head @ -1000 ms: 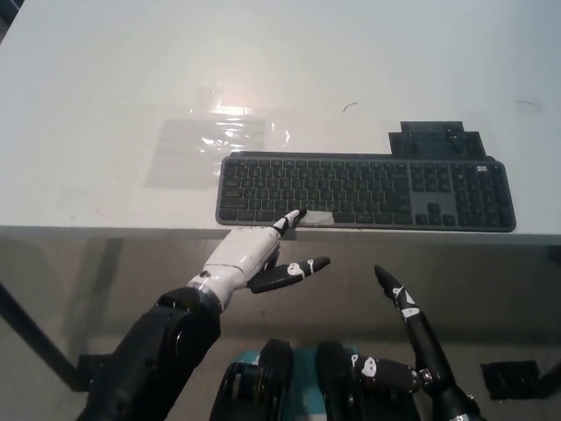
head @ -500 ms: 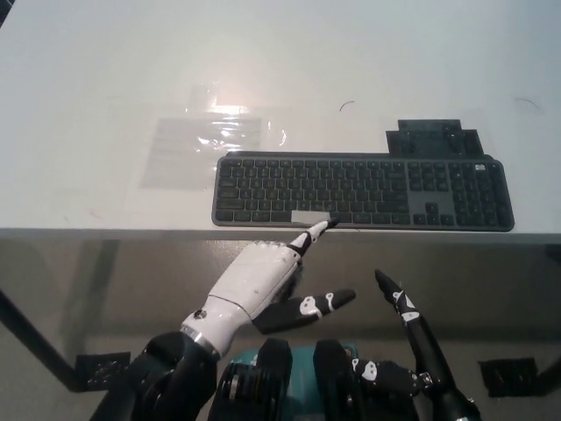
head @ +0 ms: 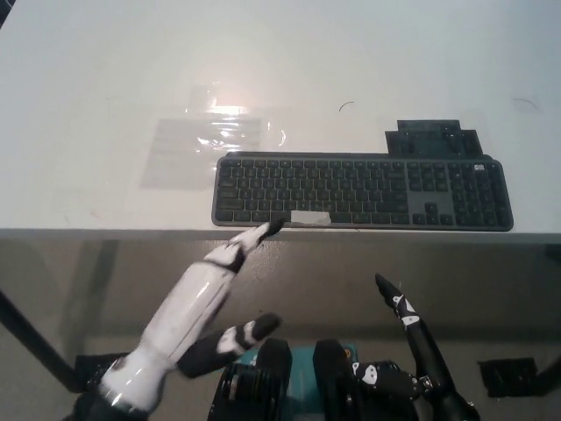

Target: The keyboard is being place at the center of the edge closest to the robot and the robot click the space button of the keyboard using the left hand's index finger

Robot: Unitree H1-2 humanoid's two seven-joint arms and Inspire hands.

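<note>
In the head view, the keyboard [head: 359,191] lies flat along the near edge of the white table [head: 105,70], reaching somewhat right of centre. It looks rigid and light enough to skid if shoved, so the press should come straight down on the pale space bar [head: 309,217]. The white left hand [head: 197,298] holds nothing. One finger is stretched forward with its tip lifted well clear of the keyboard, just left of that bar, and the thumb is spread. The black right hand [head: 410,338] rests low at right, below the table edge; it is open. There is free room in front of the edge.
</note>
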